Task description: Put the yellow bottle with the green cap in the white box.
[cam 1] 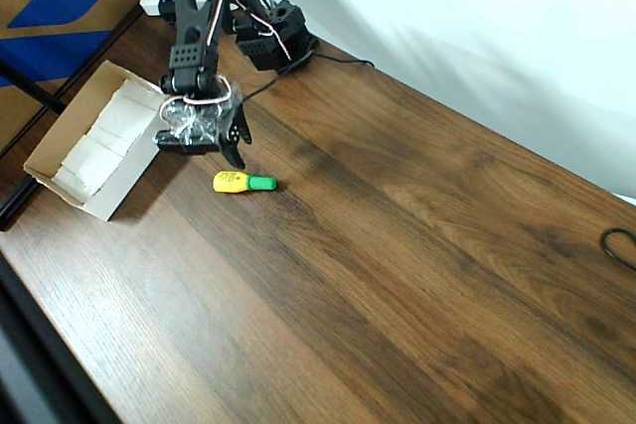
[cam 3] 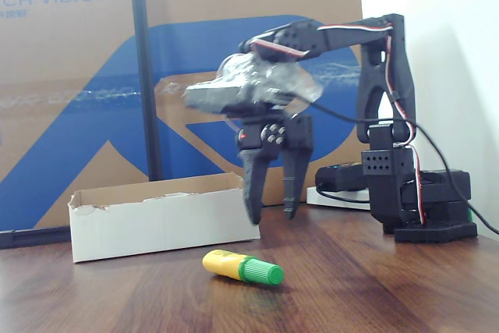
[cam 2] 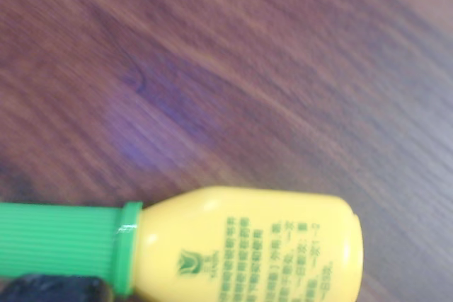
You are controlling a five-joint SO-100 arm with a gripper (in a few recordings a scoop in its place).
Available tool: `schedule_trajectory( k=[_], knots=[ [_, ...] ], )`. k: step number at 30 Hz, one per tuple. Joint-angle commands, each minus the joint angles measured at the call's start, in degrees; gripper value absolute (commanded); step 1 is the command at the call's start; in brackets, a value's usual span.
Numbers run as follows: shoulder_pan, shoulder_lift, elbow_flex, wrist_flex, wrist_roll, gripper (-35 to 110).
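**Gripper poised above a bottle lying flat on the counter**

Here, in the overhead view, the black two-finger gripper (cam 1: 237, 149) hangs open and empty, its fingers pointing down at the dark wood-grain counter (cam 1: 417, 245). The small rounded yellow plastic bottle with the green cap (cam 1: 242, 183) lies on its side just below the fingertips in the picture, close to them but not touching. Its long axis runs left to right, the cap at the right end. The shallow white cardboard box (cam 1: 70, 136), open-topped and lined with white paper pieces, sits to the left of the gripper in the picture, near it.

In the wrist view the bottle (cam 2: 248, 245) lies across the lower edge, cap to the left and printed yellow body to the right, with bare counter beyond it.

In the fixed view the gripper (cam 3: 270, 212) is raised clear of the counter with its jaws spread. The bottle (cam 3: 240, 266) lies lower and nearer the camera, a little left of the fingertips, and the box (cam 3: 160, 224) stands further left.

The coming move, I judge, is a short advance and descent so that the fingers straddle the bottle across its long axis.
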Motion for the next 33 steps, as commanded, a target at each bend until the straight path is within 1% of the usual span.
schedule_trajectory(
  k=[1, 9, 15, 33],
  knots=[
    [-0.4, -1.9, -5.9, 0.2, -1.5, 21],
    [-1.3, -12.0, -12.4, -1.6, -2.2, 21],
    [-3.6, -12.7, -12.8, -2.0, -1.8, 21],
    [-5.0, -14.3, -11.9, -1.4, 0.6, 19]
  ],
)
